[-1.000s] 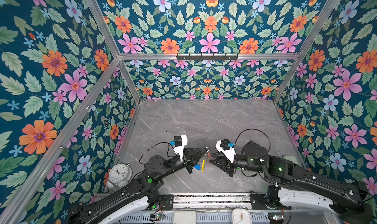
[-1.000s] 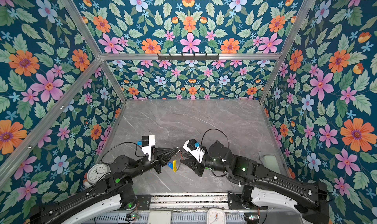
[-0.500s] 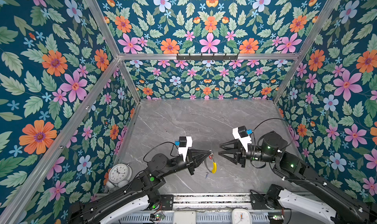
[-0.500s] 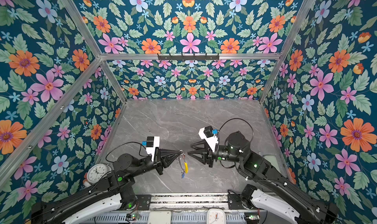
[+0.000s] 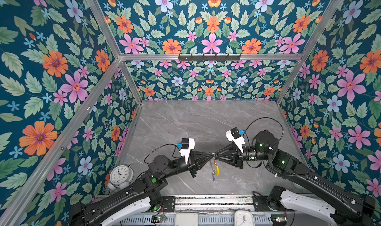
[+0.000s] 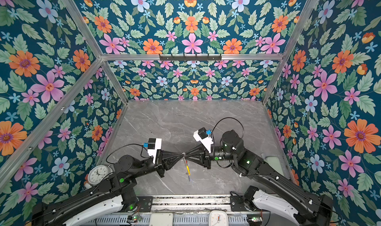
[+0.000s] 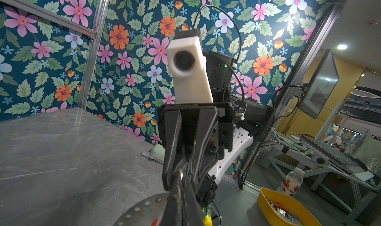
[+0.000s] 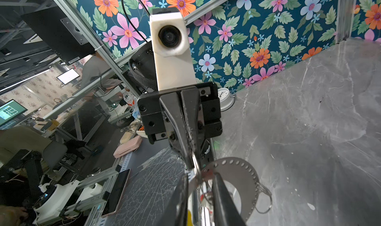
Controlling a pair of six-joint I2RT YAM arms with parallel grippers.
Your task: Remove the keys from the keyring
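Both arms are reaching inward from the near side with elbows bent and forearms nearly level. The left gripper point(image 5: 212, 154) and the right gripper point(image 5: 216, 154) are pointing at each other and meeting tip to tip at the middle in both top views. The left gripper's fingers point(image 8: 186, 130) are pinching tight together on the wire of the keyring point(image 5: 216, 169). The right gripper's fingers point(image 7: 173, 144) are standing a little apart at that same spot, and whether they are gripping anything cannot be told.

A robotics lab: monitor point(image 7: 318, 85) and workbench point(image 7: 325, 155) beside floral-walled enclosure point(image 5: 61, 74).
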